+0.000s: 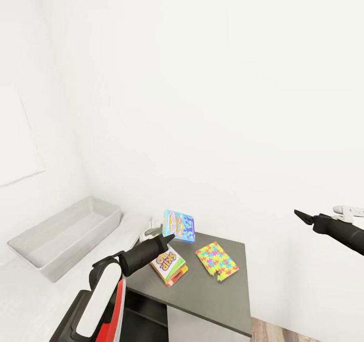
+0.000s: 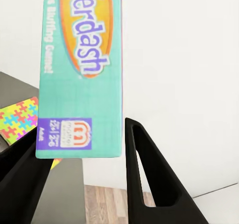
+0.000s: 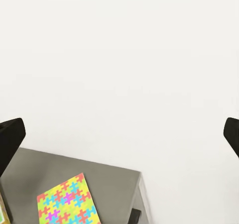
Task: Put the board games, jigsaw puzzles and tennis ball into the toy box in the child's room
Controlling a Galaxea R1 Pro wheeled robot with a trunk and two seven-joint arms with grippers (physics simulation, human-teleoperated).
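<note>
My left gripper point(image 1: 171, 238) is shut on a small blue board game box point(image 1: 179, 225), held tilted above the dark-grey part of the table point(image 1: 212, 301). Up close the teal box point(image 2: 82, 69) sits between the black fingers point(image 2: 149, 184). The Skip-Bo board game point(image 1: 169, 265) lies on the dark top below it. A bright jigsaw puzzle point(image 1: 216, 260) lies flat beside that, also seen as a puzzle sheet point(image 3: 67, 204) from the right wrist. My right gripper point(image 1: 303, 215) hangs open in the air at the right. The light-grey toy box point(image 1: 65, 241) stands at the left. The tennis ball is out of view.
A white wall rises close behind the table. The dark top's front edge point(image 1: 202, 319) drops to white cabinet fronts, with wood floor point(image 1: 288, 332) at the lower right. The light-grey desk surface point(image 1: 30, 301) runs under the toy box.
</note>
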